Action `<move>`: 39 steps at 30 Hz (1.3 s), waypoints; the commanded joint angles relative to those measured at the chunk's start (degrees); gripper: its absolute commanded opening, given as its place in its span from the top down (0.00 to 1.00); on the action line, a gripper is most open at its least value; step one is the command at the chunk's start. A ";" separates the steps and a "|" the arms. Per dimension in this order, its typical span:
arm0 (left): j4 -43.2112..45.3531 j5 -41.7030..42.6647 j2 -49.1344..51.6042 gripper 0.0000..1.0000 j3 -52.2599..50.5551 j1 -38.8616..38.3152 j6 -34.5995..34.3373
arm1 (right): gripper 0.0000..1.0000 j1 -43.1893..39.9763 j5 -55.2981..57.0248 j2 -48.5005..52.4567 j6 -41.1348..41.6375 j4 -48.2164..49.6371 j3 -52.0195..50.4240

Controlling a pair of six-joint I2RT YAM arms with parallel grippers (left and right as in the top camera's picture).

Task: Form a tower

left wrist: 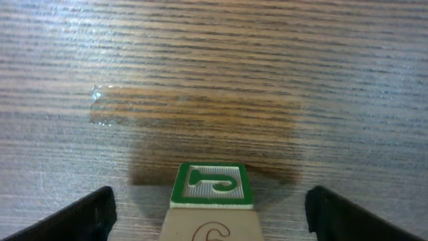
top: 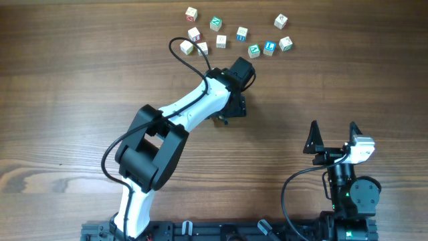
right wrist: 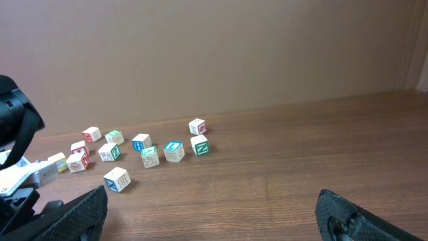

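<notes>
Left gripper [left wrist: 210, 197] straddles a single cube, jaws wide apart and clear of its green-marked face, likely so nothing topples. Right gripper [top: 333, 128] sits spread, near right.

**Robotics test bench in a lab-type room**

We find a wood-grain table [top: 67, 80] set up as a work surface for two robot arms. The white-and-black left arm [top: 190, 107] and the right arm [top: 351, 191], ending in the right gripper [top: 334, 127], both rise from a black mounting rail [top: 221, 231] at the near edge. Exposed cables [top: 283, 191] loop from the joints. A plain brown wall [right wrist: 234, 53] backs the table. Loose letter cubes [right wrist: 174, 151] lie scattered at the far side.
</notes>
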 commanded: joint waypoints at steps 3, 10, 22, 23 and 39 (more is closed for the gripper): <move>-0.50 0.11 -3.06 0.00 1.14 -0.04 0.20 | 0.00 0.13 -0.09 -0.33 -0.24 0.11 -0.07; -0.61 0.00 -15.45 0.00 1.14 -0.04 2.25 | 0.00 0.13 -0.09 -0.33 -0.24 0.11 -0.07; -1.68 -19.87 -35.58 0.00 1.14 7.37 6.56 | 0.00 0.13 -0.09 -0.33 -0.24 0.11 -0.07; -2.43 -19.93 -36.15 0.00 1.14 9.42 6.51 | 0.00 0.13 -0.09 -0.33 -0.24 0.11 -0.07; -2.14 -13.73 -41.22 0.00 1.14 25.83 5.86 | 0.00 0.13 -0.09 -0.33 -0.24 0.11 -0.07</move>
